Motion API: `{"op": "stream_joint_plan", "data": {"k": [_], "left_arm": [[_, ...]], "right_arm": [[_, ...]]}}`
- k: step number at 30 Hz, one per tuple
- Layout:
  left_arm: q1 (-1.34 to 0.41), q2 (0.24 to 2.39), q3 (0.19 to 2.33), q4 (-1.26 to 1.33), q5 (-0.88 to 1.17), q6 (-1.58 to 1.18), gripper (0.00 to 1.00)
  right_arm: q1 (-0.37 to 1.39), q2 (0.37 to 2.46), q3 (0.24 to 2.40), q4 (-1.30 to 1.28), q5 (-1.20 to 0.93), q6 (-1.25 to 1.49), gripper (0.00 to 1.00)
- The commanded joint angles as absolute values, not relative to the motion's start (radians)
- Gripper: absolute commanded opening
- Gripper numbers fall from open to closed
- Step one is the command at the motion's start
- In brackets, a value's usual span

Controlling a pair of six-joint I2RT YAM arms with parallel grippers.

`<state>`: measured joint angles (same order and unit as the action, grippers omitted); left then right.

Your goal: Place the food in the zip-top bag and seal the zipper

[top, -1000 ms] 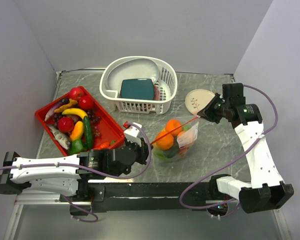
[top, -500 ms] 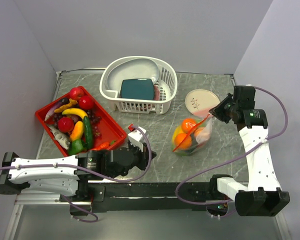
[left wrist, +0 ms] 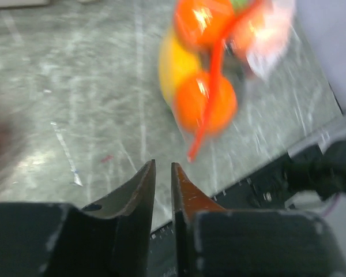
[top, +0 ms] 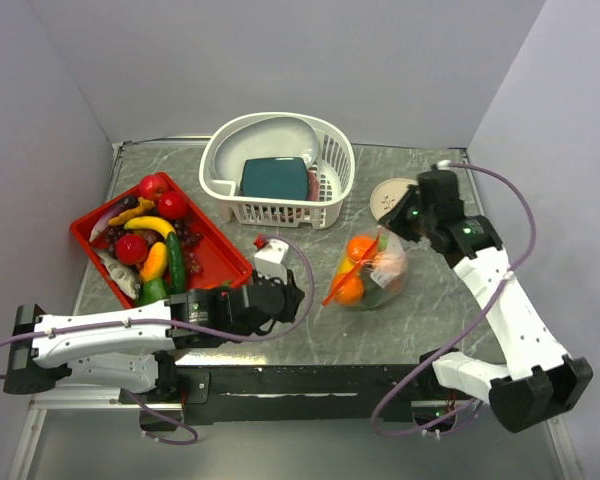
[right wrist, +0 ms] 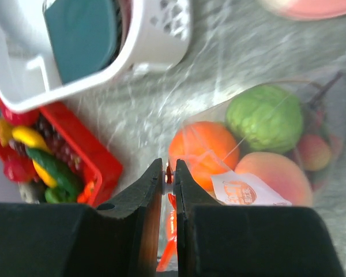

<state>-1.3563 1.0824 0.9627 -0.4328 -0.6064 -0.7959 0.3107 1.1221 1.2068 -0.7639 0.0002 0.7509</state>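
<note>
The zip-top bag (top: 382, 282) hangs above the table in front of the basket, with oranges (top: 360, 248), a green piece (right wrist: 265, 117) and a peach-coloured fruit showing inside. The orange-red zipper (top: 344, 279) runs slanting across the bag. My right gripper (right wrist: 168, 168) is shut on the zipper's white slider, at the bag's upper right in the top view (top: 398, 222). Left of the bag, my left gripper (left wrist: 163, 165) has its jaws slightly open with nothing between them; the zipper's free end (left wrist: 194, 151) hangs just ahead. More food (top: 152, 245) lies in the red tray.
The red tray (top: 223, 243) stands at the left. At the back middle, a white slotted basket (top: 218, 180) holds a teal slab (top: 275, 178) and a white dish. A pink plate (top: 388, 196) lies partly behind the right arm. The table's front edge is close below the bag.
The left gripper has let go of the zipper's end and parted its jaws. The bag swung right, then back left, under the right gripper, which still pinches the zipper.
</note>
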Motion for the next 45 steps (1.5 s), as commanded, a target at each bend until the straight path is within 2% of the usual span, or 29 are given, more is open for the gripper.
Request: {"op": "stream_joint_plan", "data": {"k": [1,3,6,9,10,11,12,13,14,15,16,17,23,31,45], "left_arm": [[-1.257,1.068,1.019,-0.537,-0.647,-0.903,0.27],[-1.186,1.058,1.019,-0.545,-0.629,-0.902,0.35],[-1.094,1.066,1.025,-0.555,-0.589,-0.882,0.41],[-1.022,1.08,1.017,-0.535,-0.552,-0.855,0.52],[-1.006,1.083,1.014,-0.531,-0.542,-0.847,0.55],[-0.98,1.085,1.011,-0.516,-0.516,-0.841,0.56],[-0.97,1.086,1.008,-0.511,-0.505,-0.832,0.62],[-0.959,1.085,1.009,-0.505,-0.497,-0.827,0.67],[-0.944,1.08,1.008,-0.489,-0.486,-0.824,0.83],[-0.937,1.077,1.011,-0.482,-0.479,-0.809,0.93],[-0.931,1.075,1.015,-0.473,-0.474,-0.801,0.99],[-0.924,1.075,1.022,-0.471,-0.471,-0.795,0.97],[-0.922,1.085,1.045,-0.469,-0.48,-0.795,0.97],[-0.92,1.032,0.994,-0.462,-0.515,-0.778,0.97],[-0.922,0.92,0.89,-0.356,-0.578,-0.738,0.97]], "right_arm": [[0.49,1.196,1.27,-0.749,0.069,0.755,0.0],[0.56,1.248,1.298,-0.755,0.086,0.753,0.0],[0.65,1.318,1.333,-0.755,0.101,0.738,0.09],[0.69,1.345,1.342,-0.746,0.095,0.721,0.25],[0.693,1.341,1.341,-0.741,0.097,0.712,0.39],[0.695,1.326,1.338,-0.729,0.095,0.707,0.46],[0.695,1.313,1.338,-0.723,0.095,0.693,0.62],[0.695,1.284,1.339,-0.712,0.095,0.687,0.71],[0.695,1.269,1.339,-0.704,0.086,0.68,0.79],[0.696,1.25,1.339,-0.697,0.083,0.666,0.93],[0.695,1.217,1.339,-0.683,0.078,0.66,0.98],[0.695,1.198,1.332,-0.677,0.075,0.657,1.0],[0.696,1.017,1.154,-0.575,0.101,0.675,1.0],[0.693,0.842,1.023,-0.552,0.219,0.672,1.0],[0.693,0.77,0.95,-0.499,0.232,0.675,1.0]]}}
